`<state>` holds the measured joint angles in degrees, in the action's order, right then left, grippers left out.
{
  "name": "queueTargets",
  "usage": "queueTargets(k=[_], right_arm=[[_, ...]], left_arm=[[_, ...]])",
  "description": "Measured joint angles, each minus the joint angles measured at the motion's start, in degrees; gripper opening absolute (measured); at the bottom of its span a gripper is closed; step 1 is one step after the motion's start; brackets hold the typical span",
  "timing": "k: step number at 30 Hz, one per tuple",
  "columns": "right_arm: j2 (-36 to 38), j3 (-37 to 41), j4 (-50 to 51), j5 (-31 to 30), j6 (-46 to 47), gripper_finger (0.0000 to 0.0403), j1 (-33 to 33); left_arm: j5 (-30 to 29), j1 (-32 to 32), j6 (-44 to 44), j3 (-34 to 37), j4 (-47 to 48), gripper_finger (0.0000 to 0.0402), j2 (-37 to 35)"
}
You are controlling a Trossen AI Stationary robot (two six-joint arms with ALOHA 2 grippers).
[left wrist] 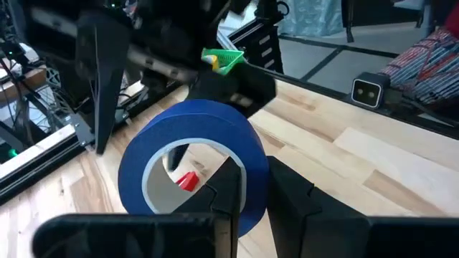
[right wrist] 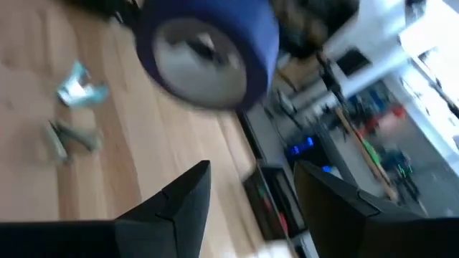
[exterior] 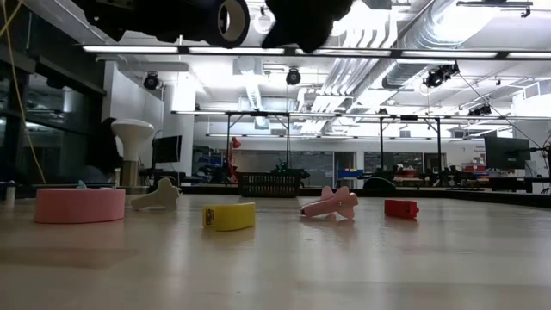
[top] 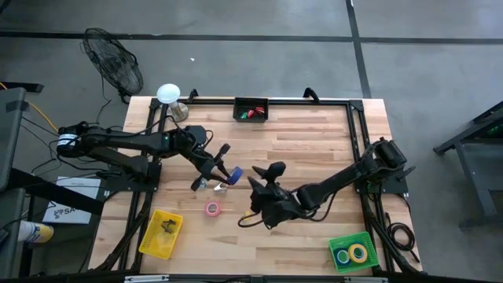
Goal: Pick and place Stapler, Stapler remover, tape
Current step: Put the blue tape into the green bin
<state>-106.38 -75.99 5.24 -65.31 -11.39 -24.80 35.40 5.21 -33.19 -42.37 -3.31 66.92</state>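
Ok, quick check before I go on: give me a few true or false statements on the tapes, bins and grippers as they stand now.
1. The left gripper holds the blue tape above the table. True.
2. The pink tape sits in the yellow bin. False: it lies on the bare table.
3. The green bin holds tape rolls. True.
4. The right gripper is shut on a roll. False: it is open and empty.
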Motion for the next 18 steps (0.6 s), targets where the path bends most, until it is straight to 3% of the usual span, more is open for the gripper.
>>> queueTargets(k=[5,18], right_arm=[[0.02,-0.01,-10.08,2.74,-9.99,0.0193,-0.11],[0.02,-0.04,-15.20,6.99,-13.16,0.0192,2.05]], left_arm=[[1.33,0.00,0.00,0.00,-0.10,0.0043,0.00],[3.87,0.00,-1.07,0.02,-1.85,0.0043,0.00]])
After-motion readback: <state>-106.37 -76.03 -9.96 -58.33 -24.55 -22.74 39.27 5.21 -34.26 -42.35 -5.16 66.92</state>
